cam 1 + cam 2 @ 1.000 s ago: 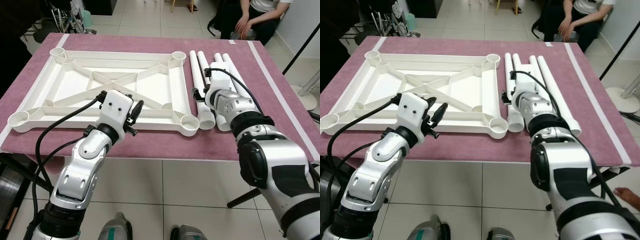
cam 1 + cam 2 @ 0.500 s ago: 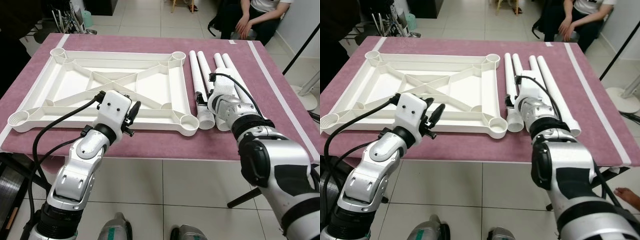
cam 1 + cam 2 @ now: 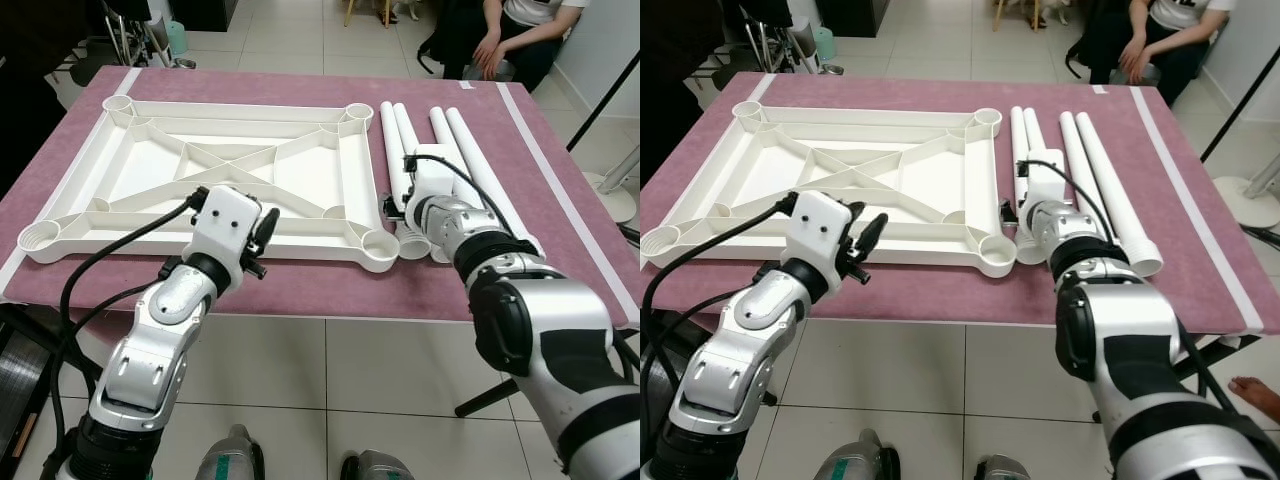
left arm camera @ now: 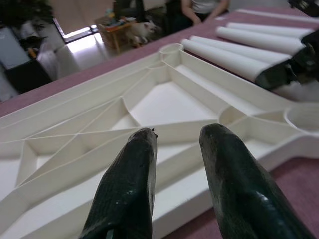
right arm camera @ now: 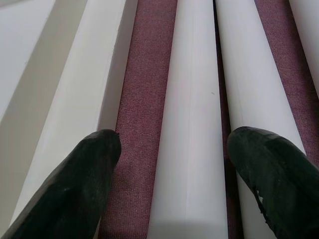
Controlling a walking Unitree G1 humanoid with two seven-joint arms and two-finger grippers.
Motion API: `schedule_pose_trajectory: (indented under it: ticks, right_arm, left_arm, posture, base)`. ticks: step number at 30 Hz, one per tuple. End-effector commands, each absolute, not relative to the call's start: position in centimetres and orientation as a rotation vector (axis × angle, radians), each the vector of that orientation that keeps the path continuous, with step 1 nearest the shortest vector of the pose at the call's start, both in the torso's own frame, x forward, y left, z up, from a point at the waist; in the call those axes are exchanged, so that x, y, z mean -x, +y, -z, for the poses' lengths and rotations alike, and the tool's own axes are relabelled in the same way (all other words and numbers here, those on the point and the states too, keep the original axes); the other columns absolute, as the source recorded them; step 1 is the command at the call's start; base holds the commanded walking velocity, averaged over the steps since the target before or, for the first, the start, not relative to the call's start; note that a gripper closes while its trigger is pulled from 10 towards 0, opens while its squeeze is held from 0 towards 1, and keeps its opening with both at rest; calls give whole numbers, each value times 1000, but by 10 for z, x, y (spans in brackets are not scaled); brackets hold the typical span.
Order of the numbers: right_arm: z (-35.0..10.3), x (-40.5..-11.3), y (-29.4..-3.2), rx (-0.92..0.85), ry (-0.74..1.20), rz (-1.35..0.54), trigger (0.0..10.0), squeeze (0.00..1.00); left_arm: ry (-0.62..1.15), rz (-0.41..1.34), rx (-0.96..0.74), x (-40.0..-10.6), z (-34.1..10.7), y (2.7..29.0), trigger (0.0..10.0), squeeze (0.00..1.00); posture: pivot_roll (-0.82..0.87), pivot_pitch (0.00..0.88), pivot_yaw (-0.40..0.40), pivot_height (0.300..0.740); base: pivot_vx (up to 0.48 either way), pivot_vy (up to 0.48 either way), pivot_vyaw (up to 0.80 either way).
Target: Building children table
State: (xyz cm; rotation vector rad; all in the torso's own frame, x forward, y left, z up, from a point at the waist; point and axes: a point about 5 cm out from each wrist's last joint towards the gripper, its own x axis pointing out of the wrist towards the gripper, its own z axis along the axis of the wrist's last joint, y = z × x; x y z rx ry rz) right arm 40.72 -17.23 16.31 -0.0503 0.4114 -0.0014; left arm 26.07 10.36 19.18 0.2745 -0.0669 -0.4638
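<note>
The right pincer [image 5: 169, 184] hangs low over the legs [image 3: 432, 175], fingers spread wide apart, one finger [image 5: 65, 184] toward the top's edge and the other over the second leg, so the innermost leg [image 5: 192, 124] lies between them, not yet gripped. The four legs are plain white tubes, side by side on the mauve-covered worktop [image 3: 300, 290], just beside the top [image 3: 200, 170]; the near ends flare slightly and look hollow. They are probably light, stiff and smooth plastic, prone to rolling and slipping in a shallow grip, so a hold across the barrel close to the flared end seems best, leaving the far part free to turn upright.

The top lies upside down, a white rectangular frame with crossed ribs and a round socket [image 3: 379, 243] at each corner; the nearest socket sits just beside the right pincer. It looks rigid and broad, likely awkward to lift but steady as a base.

The left pincer [image 4: 177, 137] hovers over the top's near rail, fingers slightly apart, holding nothing.
</note>
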Motion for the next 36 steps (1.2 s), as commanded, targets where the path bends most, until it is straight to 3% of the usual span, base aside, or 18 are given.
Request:
schedule_pose_trajectory:
  ticks: [1,6,20,21,24,25,27,28,32,33,35,36]
  right_arm:
    - [-144,-400,-178,20,475,0,10000,0]
    - [-125,-391,-177,10,535,-49,10000,0]
    - [-111,-380,-207,18,596,81,10000,0]
    - [-111,-380,-208,-7,596,92,9373,0]
    - [-112,-380,-209,-24,595,99,9373,0]
    - [-112,-380,-209,-30,596,104,4275,0]
    - [-113,-381,-208,-42,598,107,4275,0]
    - [-113,-381,-205,-58,601,100,2510,0]
    - [-114,-382,-201,-45,606,81,2353,0]
    - [-115,-383,-199,-3,611,59,3412,0]
    - [-115,-383,-198,28,614,45,3412,0]
    - [-115,-383,-196,49,617,35,4784,0]
  left_arm:
    - [-40,545,-326,-255,-187,96,10000,0]
    - [-38,752,-271,-246,-187,72,10000,0]
    - [-83,762,-274,-257,-198,64,10000,0]
    - [-76,764,-278,-257,-197,64,10000,0]
    - [-72,766,-281,-256,-196,65,10000,0]
    - [-68,767,-281,-256,-195,65,10000,0]
    - [-65,768,-280,-255,-195,66,10000,0]
    - [-62,767,-280,-255,-194,66,10000,0]
    - [-60,765,-284,-256,-194,67,10000,0]
    - [-58,761,-285,-257,-195,69,10000,0]
    - [-58,757,-285,-257,-195,70,10000,0]
    - [-56,753,-286,-258,-195,71,10000,0]
  posture:
    - [148,10,25,740]
    - [140,3,35,740]
    - [125,0,46,740]
    - [128,0,48,740]
    - [128,0,48,740]
    - [124,0,52,740]
    - [123,0,53,740]
    - [123,0,55,740]
    - [126,0,54,740]
    - [127,0,53,740]
    - [127,0,53,740]
    - [125,0,53,740]
  base:
    - [0,0,0]
    - [0,0,0]
    - [0,0,0]
    - [0,0,0]
    - [0,0,0]
    - [0,0,0]
    - [0,0,0]
    - [0,0,0]
    - [0,0,0]
    - [0,0,0]
    - [0,0,0]
    - [0,0,0]
